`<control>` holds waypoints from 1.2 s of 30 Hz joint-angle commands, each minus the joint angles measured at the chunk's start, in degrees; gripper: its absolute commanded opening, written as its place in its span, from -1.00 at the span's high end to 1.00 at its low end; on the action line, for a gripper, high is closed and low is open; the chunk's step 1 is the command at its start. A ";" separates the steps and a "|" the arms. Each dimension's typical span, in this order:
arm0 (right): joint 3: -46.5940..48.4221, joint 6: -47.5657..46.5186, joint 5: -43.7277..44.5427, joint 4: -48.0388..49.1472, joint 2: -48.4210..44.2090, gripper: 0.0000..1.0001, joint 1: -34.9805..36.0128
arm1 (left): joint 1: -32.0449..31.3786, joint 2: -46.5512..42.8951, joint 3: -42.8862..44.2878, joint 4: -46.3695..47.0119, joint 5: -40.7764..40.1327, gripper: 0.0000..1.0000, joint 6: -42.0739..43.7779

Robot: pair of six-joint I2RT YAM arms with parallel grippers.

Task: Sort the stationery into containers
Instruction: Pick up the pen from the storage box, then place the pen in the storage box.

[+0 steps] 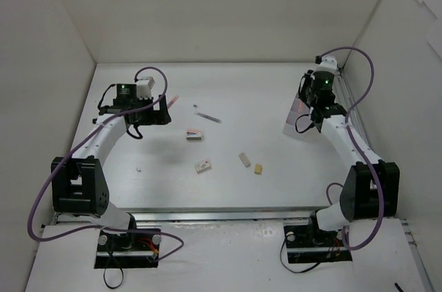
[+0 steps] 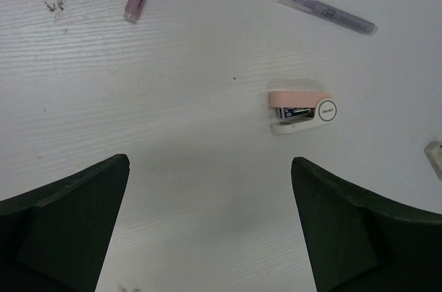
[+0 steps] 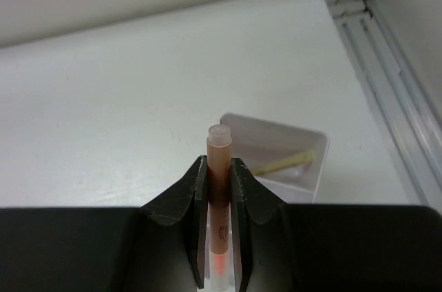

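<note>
Orange plastic pen [image 3: 219, 146] stands upright, pinched tight in right pincer [image 3: 219, 165], print on it too small to read | white plastic bin [image 3: 318, 171] at 1 o'clock behind it holds thin yellow-green pen [image 3: 283, 163] | left pincer [image 2: 209, 161] spread wide above white table [image 2: 200, 92] | small pink-and-white stapler [image 2: 298, 111] at 1 o'clock, round label [image 2: 326, 110] unreadable
</note>
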 commanded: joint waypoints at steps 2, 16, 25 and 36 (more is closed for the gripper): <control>-5.21 -12.22 -0.37 28.90 -1.85 1.00 0.29 | 0.17 -0.56 2.89 2.59 1.47 -1.00 -1.09; -5.39 -19.82 3.84 54.94 11.51 1.00 0.38 | 0.17 0.24 4.64 0.66 -0.46 -0.99 -1.45; -6.01 -19.56 4.81 60.31 15.55 1.00 -1.20 | 0.17 -0.03 4.82 -0.22 -1.61 -0.99 -1.27; -10.04 -18.42 4.29 61.28 16.26 0.69 -2.43 | 0.17 -1.26 3.68 0.22 -1.96 -0.99 -1.71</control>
